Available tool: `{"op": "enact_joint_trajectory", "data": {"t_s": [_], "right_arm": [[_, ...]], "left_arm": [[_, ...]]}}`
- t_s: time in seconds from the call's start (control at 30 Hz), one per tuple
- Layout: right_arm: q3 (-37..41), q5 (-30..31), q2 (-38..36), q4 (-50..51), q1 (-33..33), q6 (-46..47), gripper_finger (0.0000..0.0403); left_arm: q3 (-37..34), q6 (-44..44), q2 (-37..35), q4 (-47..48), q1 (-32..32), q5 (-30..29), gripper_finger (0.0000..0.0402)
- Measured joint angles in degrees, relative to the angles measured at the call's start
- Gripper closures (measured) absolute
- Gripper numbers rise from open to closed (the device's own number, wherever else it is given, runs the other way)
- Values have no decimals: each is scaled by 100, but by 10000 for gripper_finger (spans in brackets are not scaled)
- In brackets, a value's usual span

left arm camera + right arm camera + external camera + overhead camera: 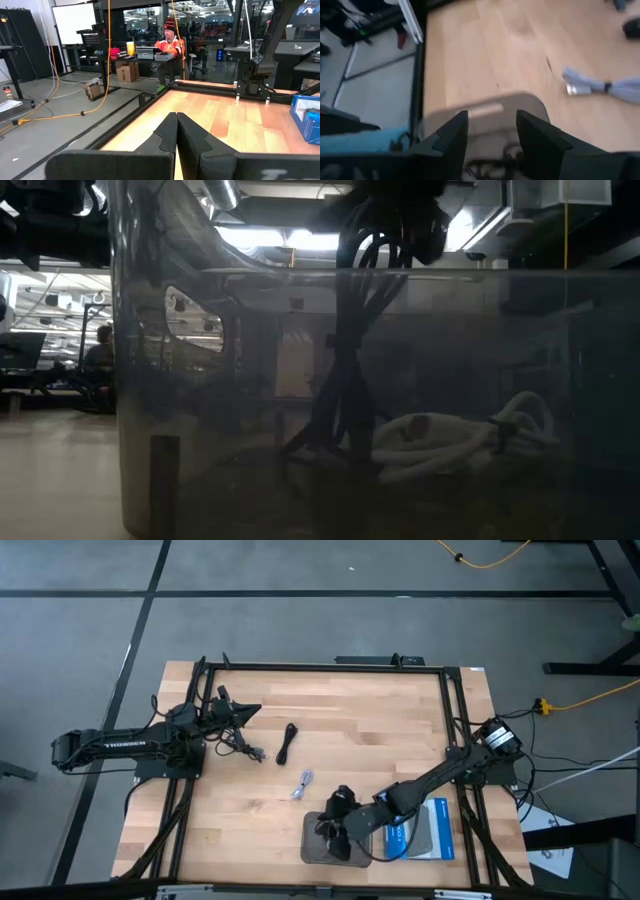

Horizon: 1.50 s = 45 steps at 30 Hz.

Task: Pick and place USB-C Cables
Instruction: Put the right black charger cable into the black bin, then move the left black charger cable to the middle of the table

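My right gripper (333,832) (491,117) reaches down into the grey tray (312,852) near the table's near edge, part open over a black USB-C cable bundle (345,370). A white cable bundle (450,442) lies on the tray floor beside it. On the bare table lie a pale lavender cable (303,783) (605,86), a black cable (288,743) and another black bundle (242,749). My left gripper (252,711) (176,122) is shut and hovers at the table's left side, touching nothing. My right gripper comes from above, pointing down into the tray. Its fingers are apart above the black bundle's upper looped end (372,255), with strands showing between the fingers (492,161). The bundle stands upright below the fingers, and its lower ends (305,445) rest on the tray floor.
A blue-and-grey flat box (425,830) lies just right of the tray, under my right arm. A black frame (320,666) runs around the table. The wooden middle of the table has room. A person (170,45) sits at a desk beyond the table.
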<state>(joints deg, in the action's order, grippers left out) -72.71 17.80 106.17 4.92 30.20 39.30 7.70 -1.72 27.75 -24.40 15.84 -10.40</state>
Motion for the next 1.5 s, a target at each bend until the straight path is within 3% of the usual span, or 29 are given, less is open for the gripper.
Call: {"op": "enact_joint_trajectory", "data": {"t_s": [0.23,0.43,0.73,0.93,1.07,1.27,1.5], "right_arm": [[-4,-715,8,1201,46,1262,232],[-4,-826,-105,2062,161,2083,237],[-7,18,-649,1737,160,1303,247],[-7,1713,-848,1793,-170,-78,248],[-7,2501,-848,1925,-621,-217,248],[-4,2913,-1042,2754,-1442,-211,248],[-4,3029,-1969,4759,-2323,534,252]], "left_arm": [[0,0,0,0,0,0,401],[0,-2,0,0,0,1,401],[0,0,-1,0,0,1,401],[0,0,-2,0,0,1,401],[0,0,-2,0,0,1,401],[0,0,0,0,2,1,401],[0,0,0,-13,0,1,401]]}}
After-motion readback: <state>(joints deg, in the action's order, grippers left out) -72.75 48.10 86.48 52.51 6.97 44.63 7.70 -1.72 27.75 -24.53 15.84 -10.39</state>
